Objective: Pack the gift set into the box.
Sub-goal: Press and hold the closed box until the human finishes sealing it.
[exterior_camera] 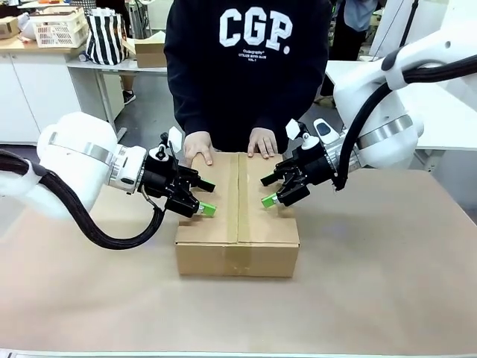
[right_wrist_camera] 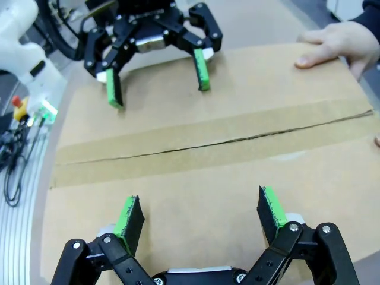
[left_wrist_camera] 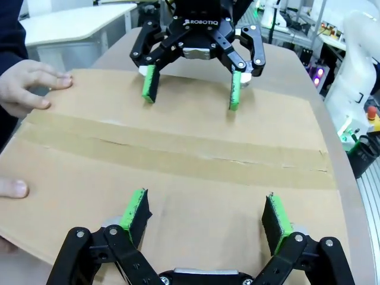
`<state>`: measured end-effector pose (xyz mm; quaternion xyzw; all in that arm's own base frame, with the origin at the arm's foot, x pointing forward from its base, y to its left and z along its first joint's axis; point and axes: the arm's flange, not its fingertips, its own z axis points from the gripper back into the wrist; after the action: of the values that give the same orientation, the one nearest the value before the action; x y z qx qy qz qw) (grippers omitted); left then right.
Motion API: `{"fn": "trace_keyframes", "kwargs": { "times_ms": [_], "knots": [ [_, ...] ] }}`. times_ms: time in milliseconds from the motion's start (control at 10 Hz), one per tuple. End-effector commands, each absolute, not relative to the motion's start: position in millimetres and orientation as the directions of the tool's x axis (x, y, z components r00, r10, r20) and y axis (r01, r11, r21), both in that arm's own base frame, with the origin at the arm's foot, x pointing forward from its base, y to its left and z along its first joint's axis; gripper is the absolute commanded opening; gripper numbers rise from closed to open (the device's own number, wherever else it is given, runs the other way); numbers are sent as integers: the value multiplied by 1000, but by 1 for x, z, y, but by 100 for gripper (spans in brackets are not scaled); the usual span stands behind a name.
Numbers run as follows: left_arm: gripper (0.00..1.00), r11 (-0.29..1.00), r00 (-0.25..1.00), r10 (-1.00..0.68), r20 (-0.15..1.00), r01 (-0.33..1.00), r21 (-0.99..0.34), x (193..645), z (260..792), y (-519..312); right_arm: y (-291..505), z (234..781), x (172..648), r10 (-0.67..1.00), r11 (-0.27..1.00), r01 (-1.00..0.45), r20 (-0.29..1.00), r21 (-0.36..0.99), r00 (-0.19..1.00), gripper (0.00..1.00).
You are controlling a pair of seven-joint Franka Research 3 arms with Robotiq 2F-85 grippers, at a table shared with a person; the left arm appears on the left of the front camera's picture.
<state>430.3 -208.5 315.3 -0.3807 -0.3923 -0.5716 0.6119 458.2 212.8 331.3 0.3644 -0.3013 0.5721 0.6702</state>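
**Facing each other over the closed box, both grippers open**

You see the box [exterior_camera: 237,224] in the middle of the table [exterior_camera: 387,283], between the two arms and just in front of the person [exterior_camera: 246,67] who stands at the far side. Its top flaps [exterior_camera: 216,201] are folded down flat. A strip of brown tape [exterior_camera: 238,198] runs along the middle seam from the far edge to the near edge and goes a little down the near wall.

Your left gripper [exterior_camera: 206,198] comes in from the left and is over the left flap, close to the left edge of the box. Its jaws stand wide apart and hold nothing. Your right gripper [exterior_camera: 267,189] comes in from the right and is over the right flap. Its jaws are also spread wide, with nothing between them. The two grippers point toward each other across the tape, one on each side of it.

In both wrist views the green pads [left_wrist_camera: 276,217] are very near the cardboard, but you cannot tell if they touch it.

The person lays both hands flat on the far part of the top: the left-side hand [exterior_camera: 200,147] on the left flap, the right-side hand [exterior_camera: 262,142] on the right flap. Both hands are well apart from the grippers.
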Motion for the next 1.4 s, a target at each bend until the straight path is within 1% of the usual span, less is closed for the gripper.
{"fn": "trace_keyframes", "kwargs": {
  "times_ms": [0, 100, 200, 300, 400, 600, 700, 800, 1000, 1100, 1200, 1300],
  "knots": [
    [100, 74, 61, -387, 920, 997, -35, 437, 312, -204, 207, 312, 455, 543, 58, -990, 828, 132, 142, 100],
    [100, 91, 52, -390, 919, 996, -17, 439, 312, -203, 206, 312, 454, 547, 47, -992, 827, 119, 125, 100],
    [100, 99, 47, -397, 917, 995, -8, 440, 311, -202, 212, 331, 458, 544, 75, -987, 823, 145, 163, 100],
    [100, 105, 40, -408, 912, 994, 3, 441, 311, -203, 212, 331, 458, 544, 75, -987, 823, 145, 163, 100],
    [100, 75, 45, -397, 917, 997, -16, 437, 316, -202, 212, 331, 458, 544, 75, -987, 823, 145, 163, 100],
    [100, 80, 42, -402, 915, 997, -11, 438, 317, -202, 212, 331, 459, 549, 68, -988, 821, 139, 154, 100],
    [100, 66, -28, -445, 895, 996, 64, 434, 317, -204, 212, 330, 459, 567, 68, -991, 814, 112, 131, 100],
    [100, 47, -38, -454, 890, 997, 67, 432, 318, -205, 212, 328, 459, 579, 59, -993, 806, 105, 120, 100],
    [100, 67, 3, -420, 908, 997, 27, 437, 318, -202, 212, 325, 458, 598, 45, -992, 793, 117, 120, 100],
    [100, 74, 31, -424, 905, 997, 1, 439, 315, -202, 212, 333, 459, 557, 59, -991, 819, 124, 136, 100],
    [100, 62, -6, -426, 905, 997, 36, 436, 319, -205, 212, 333, 459, 557, 59, -991, 819, 124, 136, 100],
    [100, 62, -6, -426, 905, 997, 36, 436, 319, -205, 212, 333, 459, 557, 59, -991, 819, 124, 136, 100]
  ]
}}
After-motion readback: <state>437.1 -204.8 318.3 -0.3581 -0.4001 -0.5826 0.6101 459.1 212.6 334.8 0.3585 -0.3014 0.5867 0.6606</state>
